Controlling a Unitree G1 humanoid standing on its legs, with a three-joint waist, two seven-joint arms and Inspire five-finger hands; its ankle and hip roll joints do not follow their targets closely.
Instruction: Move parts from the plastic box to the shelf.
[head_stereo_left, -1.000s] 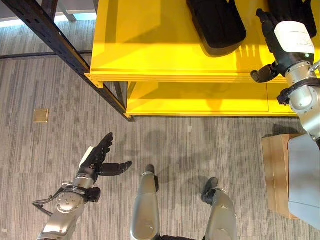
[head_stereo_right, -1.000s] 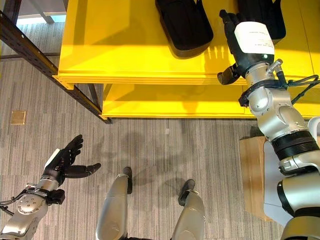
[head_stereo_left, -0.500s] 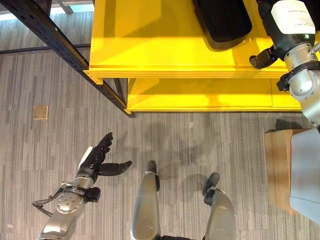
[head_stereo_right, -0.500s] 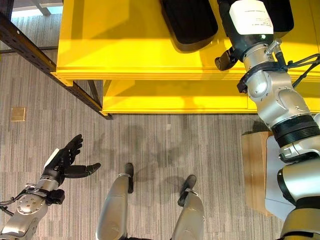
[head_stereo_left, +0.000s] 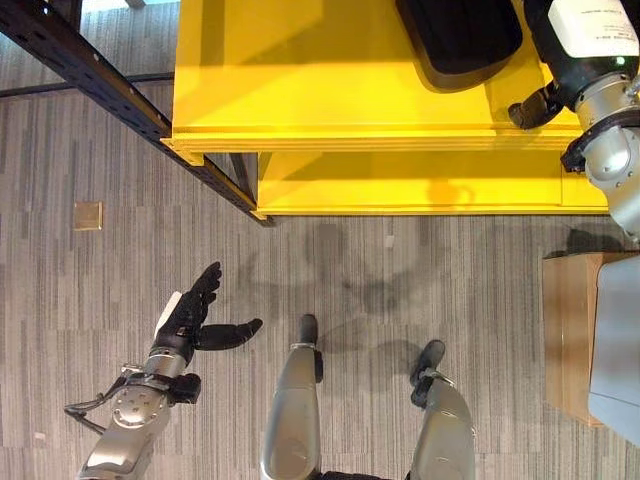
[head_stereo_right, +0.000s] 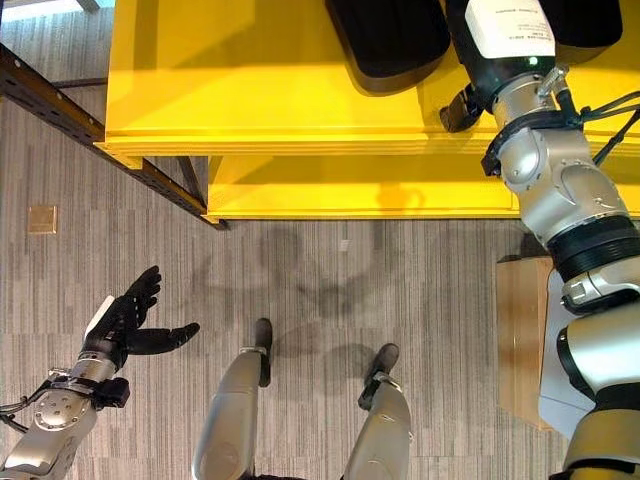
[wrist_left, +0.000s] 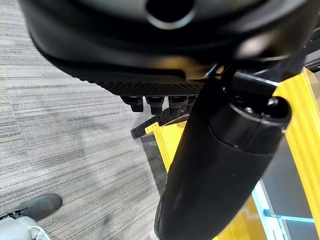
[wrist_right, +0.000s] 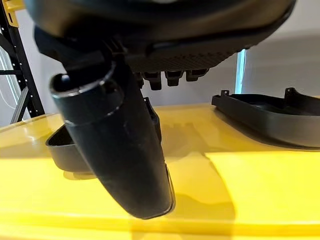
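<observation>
Over yellow metal shelf (head_stereo_right: 250, 90), right hand (head_stereo_right: 505, 35) empty, fingers straight beside 2 black moulded plastic parts (head_stereo_right: 390, 35); careless withdrawal may knock them

Grey striped carpet floor (head_stereo_left: 420, 290). Small tan square floor plate (head_stereo_left: 87, 215) set in the carpet, well left of the cardboard box. Dark steel rack beam (head_stereo_left: 110, 90) runs diagonally above the plate. Cardboard box (head_stereo_left: 566, 330) stands on the floor at far right.

head stereo pair looks down, sharing yellow shelf (head_stereo_left: 330, 90); wrist views close.
</observation>
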